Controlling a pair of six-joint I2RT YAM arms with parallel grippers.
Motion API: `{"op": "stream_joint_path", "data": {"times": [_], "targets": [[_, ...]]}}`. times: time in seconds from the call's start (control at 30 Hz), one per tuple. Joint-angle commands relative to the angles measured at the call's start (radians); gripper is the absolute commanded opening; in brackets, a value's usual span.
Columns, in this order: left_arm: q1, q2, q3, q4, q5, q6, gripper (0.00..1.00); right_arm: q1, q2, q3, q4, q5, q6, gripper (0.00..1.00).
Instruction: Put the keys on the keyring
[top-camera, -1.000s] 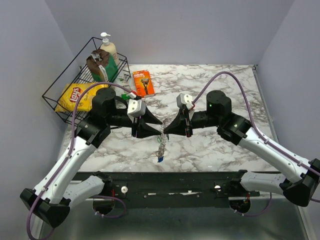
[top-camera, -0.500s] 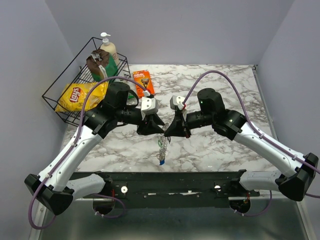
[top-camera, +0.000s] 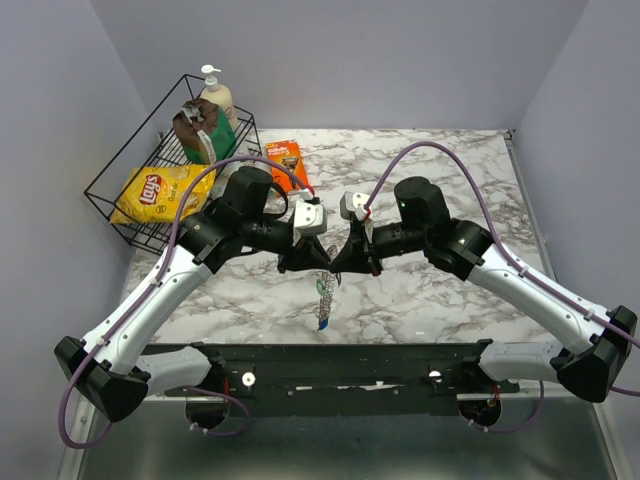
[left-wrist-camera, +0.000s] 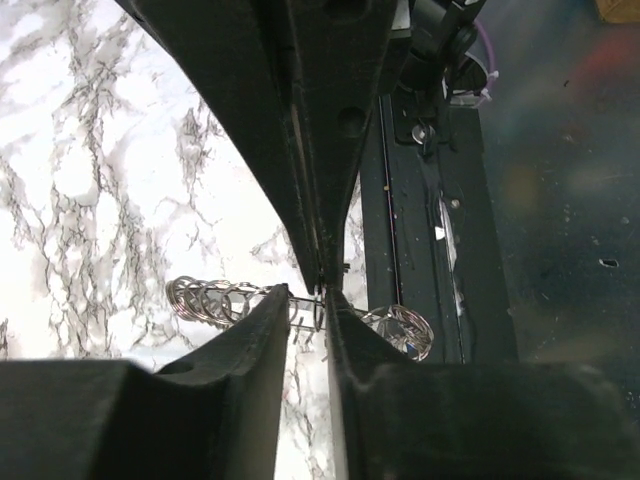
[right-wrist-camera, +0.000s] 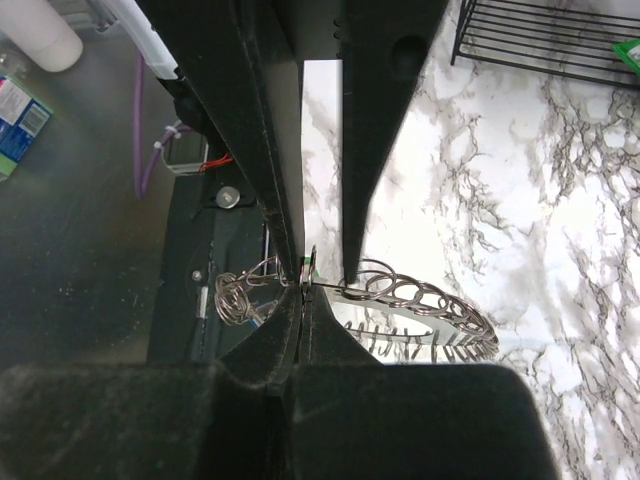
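- Right gripper (right-wrist-camera: 301, 293): fingers pressed together, pinching a strand of the keyring (right-wrist-camera: 420, 300), a grey wire coil held up off the desk (top-camera: 430, 160).
- Left gripper (left-wrist-camera: 310, 300): meets it tip to tip from 9 o'clock. Its fingers stand a slim gap apart, straddling the same strand just beside the pinch, and no firm hold shows.
- Likely reason: one gripper steadies the ring in the air so the other can work the wire open for a key.
- In the overhead view the ring hangs from the tips toward 6 o'clock, with a blue-tagged key (top-camera: 320, 320) at its lower end, seemingly already on. Other keys cannot be made out.
- Open room: bare marble desk from 12 through 3 o'clock.
- Edges: the desk's near edge and the black mounting rail (top-camera: 330, 360) lie close at 6 o'clock.
- Obstacles: an orange razor pack (top-camera: 288, 165) at 11 o'clock and a wire basket (top-camera: 110, 215) at 10 o'clock, both well apart from the ring.
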Motion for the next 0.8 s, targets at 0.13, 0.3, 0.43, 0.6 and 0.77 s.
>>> {"op": "stream_joint_path", "data": {"times": [0.13,0.3,0.43,0.6,0.77], "targets": [[-0.015,0.010,0.029,-0.028,-0.049,0.030,0.00,0.003,-0.013,0.026,0.018,0.007,-0.013,0.01],[-0.016,0.001,0.013,0.006,-0.060,0.013,0.00,0.003,-0.019,0.021,0.029,0.019,-0.009,0.01],[-0.016,-0.030,-0.029,0.072,-0.079,-0.026,0.00,0.003,-0.024,0.019,0.033,0.032,0.002,0.19],[-0.016,-0.083,-0.100,0.237,-0.097,-0.128,0.00,0.004,-0.036,0.010,0.050,0.061,0.016,0.49],[-0.016,-0.168,-0.207,0.409,-0.141,-0.233,0.00,0.004,-0.064,0.019,0.055,0.099,0.036,0.64]]}}
